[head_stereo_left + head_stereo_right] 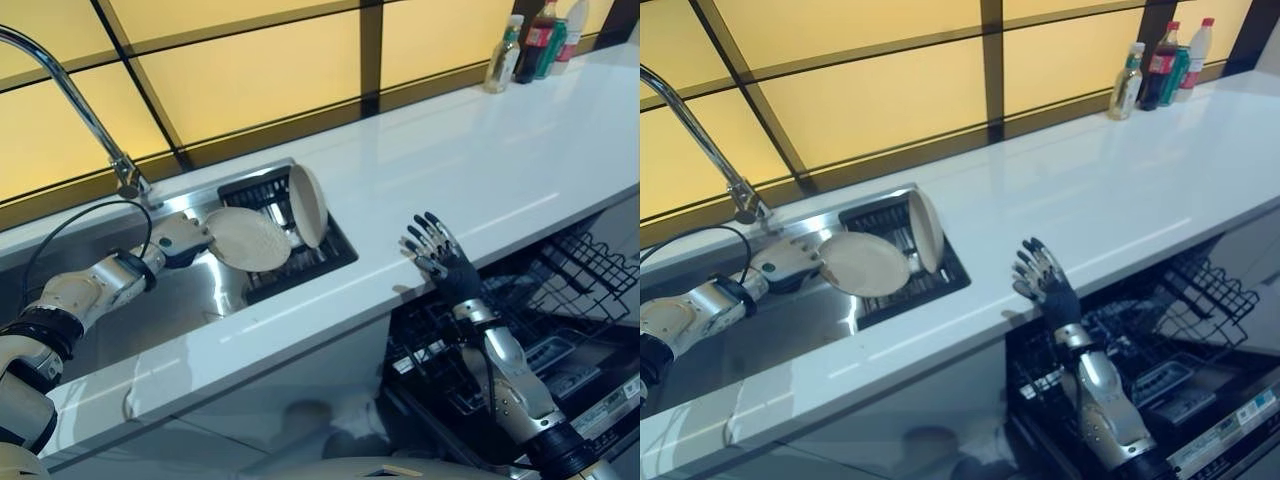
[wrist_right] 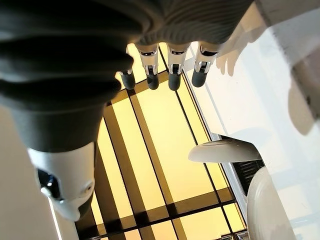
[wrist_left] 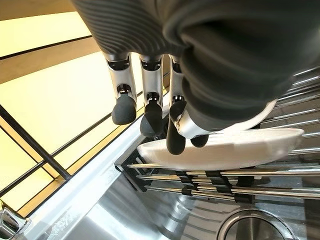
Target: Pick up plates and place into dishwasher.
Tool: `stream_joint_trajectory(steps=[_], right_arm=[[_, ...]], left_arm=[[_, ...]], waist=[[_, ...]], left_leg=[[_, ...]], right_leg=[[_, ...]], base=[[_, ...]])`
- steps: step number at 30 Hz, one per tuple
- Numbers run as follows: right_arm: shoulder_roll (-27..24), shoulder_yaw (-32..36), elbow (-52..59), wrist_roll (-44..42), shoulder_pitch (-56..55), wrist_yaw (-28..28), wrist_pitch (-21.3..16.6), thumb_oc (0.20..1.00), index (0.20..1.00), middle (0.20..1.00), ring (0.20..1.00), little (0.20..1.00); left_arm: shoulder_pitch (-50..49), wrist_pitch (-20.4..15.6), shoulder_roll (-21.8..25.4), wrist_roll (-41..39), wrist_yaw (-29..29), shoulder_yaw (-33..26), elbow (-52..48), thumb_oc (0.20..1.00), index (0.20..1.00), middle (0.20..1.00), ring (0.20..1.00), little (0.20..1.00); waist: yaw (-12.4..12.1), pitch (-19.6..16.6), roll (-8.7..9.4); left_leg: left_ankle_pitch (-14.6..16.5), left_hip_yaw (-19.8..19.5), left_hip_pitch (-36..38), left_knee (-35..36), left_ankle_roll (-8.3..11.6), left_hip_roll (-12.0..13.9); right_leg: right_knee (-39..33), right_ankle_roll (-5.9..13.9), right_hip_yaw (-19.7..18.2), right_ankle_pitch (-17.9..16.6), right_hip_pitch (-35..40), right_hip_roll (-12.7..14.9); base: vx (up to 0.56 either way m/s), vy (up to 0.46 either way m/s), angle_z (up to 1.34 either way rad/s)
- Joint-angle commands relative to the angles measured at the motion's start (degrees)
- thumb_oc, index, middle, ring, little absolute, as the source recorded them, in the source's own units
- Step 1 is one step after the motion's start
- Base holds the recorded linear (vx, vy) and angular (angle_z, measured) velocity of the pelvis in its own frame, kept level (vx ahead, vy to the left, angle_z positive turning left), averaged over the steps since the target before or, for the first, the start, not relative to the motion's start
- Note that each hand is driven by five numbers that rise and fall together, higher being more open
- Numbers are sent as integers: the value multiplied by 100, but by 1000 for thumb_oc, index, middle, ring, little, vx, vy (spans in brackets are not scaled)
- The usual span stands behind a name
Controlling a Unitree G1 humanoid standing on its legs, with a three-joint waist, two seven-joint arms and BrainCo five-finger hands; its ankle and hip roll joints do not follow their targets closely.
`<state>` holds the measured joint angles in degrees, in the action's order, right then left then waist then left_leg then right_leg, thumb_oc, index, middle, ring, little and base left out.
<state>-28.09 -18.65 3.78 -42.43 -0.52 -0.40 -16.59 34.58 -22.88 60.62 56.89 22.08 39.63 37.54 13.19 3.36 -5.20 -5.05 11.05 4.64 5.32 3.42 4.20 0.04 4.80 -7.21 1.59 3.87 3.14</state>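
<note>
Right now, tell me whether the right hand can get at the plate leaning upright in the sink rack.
Probably not without moving: the right hand is raised, open, at the counter's front edge above the dishwasher rack. The upright plate stands across bare counter; the left hand with its plate crowds that side.

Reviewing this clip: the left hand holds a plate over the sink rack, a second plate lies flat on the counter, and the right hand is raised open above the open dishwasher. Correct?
One detail is off. The second plate is not flat on the counter; it stands on edge in the sink rack, as the left eye view shows. The left hand does hold a plate over the rack, and the right hand is raised open above the open dishwasher.
</note>
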Motion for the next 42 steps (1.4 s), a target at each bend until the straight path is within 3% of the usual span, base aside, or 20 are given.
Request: stream_joint_trajectory(steps=[1,18,20,21,23,24,25,35,42], right_arm=[[-39,-1,325,-93,119,69,-310,1000,1000,1000,1000,1000],[-47,68,384,-129,43,124,-290,1000,1000,1000,1000,1000],[-36,80,379,-128,33,132,-277,1000,1000,1000,1000,1000],[-42,77,381,-138,33,128,-272,1000,1000,1000,1000,1000],[-50,67,408,-135,31,102,-260,1000,1000,1000,1000,1000],[-63,60,420,-145,31,90,-266,1000,1000,1000,1000,1000],[-71,46,426,-146,36,77,-274,1000,1000,1000,1000,1000],[-74,17,402,-159,28,45,-316,1000,1000,1000,1000,1000],[-36,39,434,-169,-43,88,-316,1000,1000,1000,1000,1000]], left_arm=[[83,206,217,-111,55,-273,81,200,200,200,200,200],[-216,191,398,-82,84,-543,-251,225,225,225,225,225],[-249,199,381,-55,92,-557,-241,200,200,200,200,200],[-256,204,382,-63,91,-553,-246,225,225,225,225,225],[-252,176,414,-96,97,-560,-274,561,561,561,561,561],[-251,163,422,-99,111,-566,-281,909,909,909,909,909],[-238,150,439,-120,106,-564,-299,1000,1000,1000,1000,1000],[-363,-23,495,-145,262,-619,-400,1000,1000,1000,1000,1000],[-517,-89,455,-217,901,-868,-505,1000,1000,1000,1000,1000]], waist=[[-31,-13,192],[-48,-35,185],[-45,-52,187],[-43,-58,185],[-47,-60,180],[-47,-53,179],[-48,-47,176],[-72,-49,172],[-61,-41,191]], left_leg=[[536,-29,80,-35,-318,-164],[554,-24,114,-32,-319,-158],[562,-26,123,-32,-316,-161],[562,-26,125,-32,-315,-162],[560,-30,127,-32,-316,-163],[558,-30,129,-32,-317,-162],[559,-24,132,-32,-318,-162],[562,-37,137,-32,-318,-169],[573,-20,123,-32,-324,-179]], right_leg=[[-37,414,208,-372,-409,121],[-47,419,224,-367,-375,121],[-58,423,222,-369,-364,121],[-62,425,223,-369,-359,122],[-57,427,222,-368,-360,122],[-52,427,226,-369,-362,124],[-50,425,232,-367,-360,126],[-63,428,273,-369,-337,141],[-71,432,224,-385,-368,134]], base=[[0,0,0],[0,0,0],[0,0,0],[0,0,0],[0,0,0],[0,0,0],[0,0,0],[0,0,0],[0,0,0]])
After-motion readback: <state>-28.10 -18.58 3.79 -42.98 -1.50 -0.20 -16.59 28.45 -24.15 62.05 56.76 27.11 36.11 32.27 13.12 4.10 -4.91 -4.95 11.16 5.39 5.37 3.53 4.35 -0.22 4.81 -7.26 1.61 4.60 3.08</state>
